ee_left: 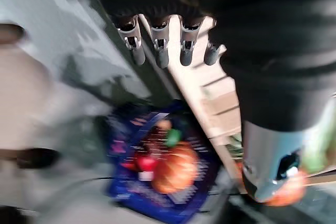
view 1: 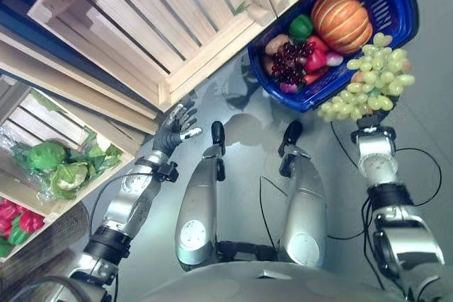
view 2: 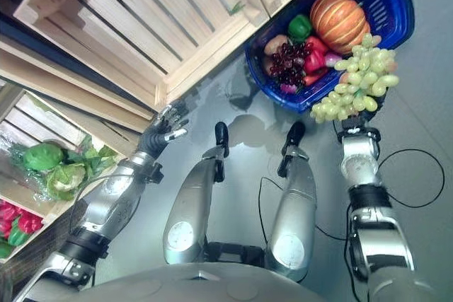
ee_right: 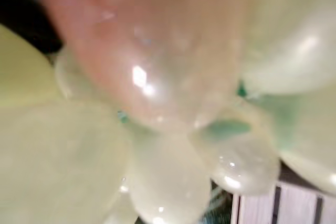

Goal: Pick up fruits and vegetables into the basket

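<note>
Right hand (view 1: pixel 373 119) carried the green grape bunch (view 1: pixel 369 76) over the blue basket's (view 1: pixel 396 30) near rim; its fingers were hidden behind the bunch, grip unreadable. Left hand (view 1: pixel 175 129) hung relaxed, uncurled, by the wooden crate (view 1: pixel 152 22).

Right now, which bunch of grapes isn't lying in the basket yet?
The green grapes, held up at the right hand over the blue basket's near rim. The dark red grapes already lie inside.
</note>
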Controlling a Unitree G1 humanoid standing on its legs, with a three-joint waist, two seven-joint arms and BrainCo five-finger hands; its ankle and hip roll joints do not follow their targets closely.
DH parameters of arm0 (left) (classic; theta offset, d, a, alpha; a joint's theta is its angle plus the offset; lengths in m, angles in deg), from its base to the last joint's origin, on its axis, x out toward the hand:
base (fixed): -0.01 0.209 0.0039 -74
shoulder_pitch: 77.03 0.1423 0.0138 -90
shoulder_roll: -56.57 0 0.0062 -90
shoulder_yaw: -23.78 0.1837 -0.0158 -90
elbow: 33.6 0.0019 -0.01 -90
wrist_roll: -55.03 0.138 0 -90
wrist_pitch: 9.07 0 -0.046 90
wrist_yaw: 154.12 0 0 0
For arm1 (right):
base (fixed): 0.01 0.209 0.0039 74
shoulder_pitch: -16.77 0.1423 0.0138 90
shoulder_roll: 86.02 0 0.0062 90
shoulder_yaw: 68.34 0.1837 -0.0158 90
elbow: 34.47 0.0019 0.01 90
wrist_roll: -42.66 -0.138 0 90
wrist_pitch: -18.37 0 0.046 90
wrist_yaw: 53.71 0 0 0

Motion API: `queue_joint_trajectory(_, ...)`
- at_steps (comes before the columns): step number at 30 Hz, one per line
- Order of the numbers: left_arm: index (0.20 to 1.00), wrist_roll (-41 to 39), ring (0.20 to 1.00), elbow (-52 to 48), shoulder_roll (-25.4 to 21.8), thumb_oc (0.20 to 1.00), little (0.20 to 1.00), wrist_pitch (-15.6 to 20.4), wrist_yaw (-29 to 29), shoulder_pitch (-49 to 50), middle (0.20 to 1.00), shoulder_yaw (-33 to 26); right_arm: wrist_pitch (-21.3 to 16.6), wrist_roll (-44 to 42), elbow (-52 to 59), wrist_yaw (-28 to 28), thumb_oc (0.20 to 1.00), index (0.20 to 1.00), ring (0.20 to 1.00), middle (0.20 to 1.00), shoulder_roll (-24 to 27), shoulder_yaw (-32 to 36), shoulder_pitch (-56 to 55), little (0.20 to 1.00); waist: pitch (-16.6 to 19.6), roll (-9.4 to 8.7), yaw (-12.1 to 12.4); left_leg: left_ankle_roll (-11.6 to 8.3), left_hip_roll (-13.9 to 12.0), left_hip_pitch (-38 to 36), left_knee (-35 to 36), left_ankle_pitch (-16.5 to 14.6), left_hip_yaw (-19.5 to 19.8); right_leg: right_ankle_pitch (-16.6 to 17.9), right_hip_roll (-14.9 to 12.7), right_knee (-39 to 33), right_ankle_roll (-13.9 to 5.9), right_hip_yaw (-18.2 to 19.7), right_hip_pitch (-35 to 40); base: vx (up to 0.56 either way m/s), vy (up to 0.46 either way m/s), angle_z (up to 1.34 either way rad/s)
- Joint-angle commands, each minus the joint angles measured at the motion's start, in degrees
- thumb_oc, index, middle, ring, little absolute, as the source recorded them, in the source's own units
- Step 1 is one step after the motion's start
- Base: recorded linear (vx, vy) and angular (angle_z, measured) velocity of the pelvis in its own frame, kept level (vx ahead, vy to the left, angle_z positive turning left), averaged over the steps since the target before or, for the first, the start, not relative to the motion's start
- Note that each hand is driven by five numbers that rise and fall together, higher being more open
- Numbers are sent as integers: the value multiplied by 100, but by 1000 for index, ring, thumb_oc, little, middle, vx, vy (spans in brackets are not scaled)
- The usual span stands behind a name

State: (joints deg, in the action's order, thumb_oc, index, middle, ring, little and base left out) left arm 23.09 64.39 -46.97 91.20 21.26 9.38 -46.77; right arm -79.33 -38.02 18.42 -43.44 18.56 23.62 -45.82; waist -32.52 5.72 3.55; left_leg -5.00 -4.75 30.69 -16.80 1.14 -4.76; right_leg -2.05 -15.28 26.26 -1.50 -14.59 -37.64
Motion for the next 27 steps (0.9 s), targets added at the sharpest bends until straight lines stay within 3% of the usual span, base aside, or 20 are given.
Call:
queue_joint_trajectory(1, 1000, 492, 1000, -56, -111, 1000, 1000, 499, 341, 166, 1000, 316, 241, -180, -121, 171, 200, 200, 200, 200, 575, 163, 107, 200, 273, 466, 87, -55, -89, 190, 9, -168, -136, -762, -9, 683, -412, 26, -2, 41, -31, 3)
queue_joint_trajectory(6, 1000, 486, 1000, 253, -194, 1000, 1000, 756, 690, 264, 1000, 456, 654, 153, -1169, 207, 200, 200, 200, 200, 1064, 88, 834, 200, 273, 721, 288, -53, -9, 569, 100, -35, -59, -839, -38, 868, -342, 8, -454, -7, -32, 6)
queue_joint_trajectory(17, 1000, 687, 1000, 429, -367, 1000, 1000, 1121, 638, 604, 1000, 487, 1321, 536, -2344, 408, 200, 200, 200, 200, 1593, 29, 1621, 200, 273, 951, 605, -1, 78, 1214, 144, 101, 94, -850, -64, 1068, -261, -43, -1106, -12, -43, 8)
queue_joint_trajectory(22, 1000, 622, 1000, 424, -395, 1000, 1000, 1197, 598, 664, 1000, 582, 1218, 435, -2601, 559, 200, 200, 200, 200, 1700, 35, 1797, 200, 273, 1031, 676, 17, 116, 1367, 217, 158, 138, -850, -62, 1119, -258, -31, -1278, 8, -2, 7)
queue_joint_trajectory(24, 1000, 627, 1000, 471, -400, 1000, 1000, 1237, 593, 689, 1000, 614, 990, 413, -2610, 446, 213, 213, 213, 213, 1714, 63, 1851, 213, 273, 1054, 687, 22, 124, 1389, 233, 166, 147, -857, -72, 1146, -261, -26, -1319, 8, 17, 5)
queue_joint_trajectory(25, 1000, 616, 1000, 470, -401, 1000, 1000, 1239, 582, 687, 1000, 628, 923, 363, -2600, 349, 918, 918, 918, 918, 1706, 75, 1865, 918, 273, 1057, 685, 23, 131, 1399, 233, 166, 152, -855, -68, 1147, -263, -18, -1333, 2, 11, 4)
queue_joint_trajectory(26, 1000, 610, 1000, 495, -385, 1000, 1000, 1263, 587, 690, 1000, 678, 694, 228, -2581, 59, 1000, 1000, 1000, 1000, 1695, 125, 1908, 1000, 273, 1064, 682, 26, 137, 1421, 238, 166, 158, -845, -63, 1145, -264, -3, -1363, -2, 8, 4)
queue_joint_trajectory(27, 1000, 601, 1000, 498, -386, 1000, 1000, 1282, 602, 690, 1000, 703, 608, 187, -2566, -72, 1000, 1000, 1000, 1000, 1701, 156, 1927, 1000, 273, 1065, 680, 30, 141, 1417, 250, 164, 161, -839, -58, 1132, -266, -4, -1361, -2, 9, 4)
